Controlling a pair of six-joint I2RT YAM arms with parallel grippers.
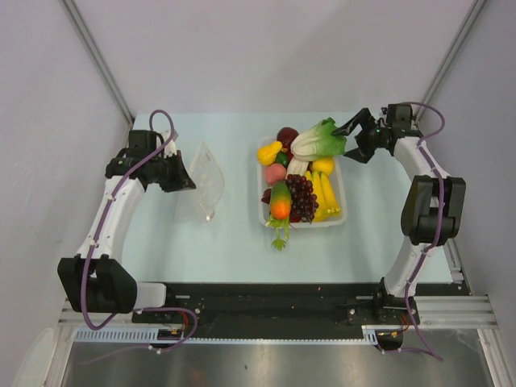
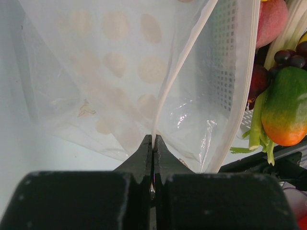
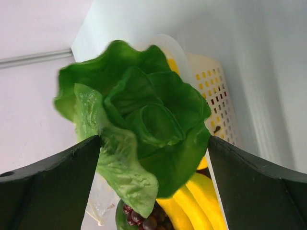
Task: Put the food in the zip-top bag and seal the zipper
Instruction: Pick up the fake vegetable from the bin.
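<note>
The left gripper has its 2 fingers pressed together on the zipper of the zip-top bag, which lies toward the bench's left edge. The right gripper is open around the lettuce head above the far end of the white tray. The tray holds the other food and sits nearer the right edge.
</note>
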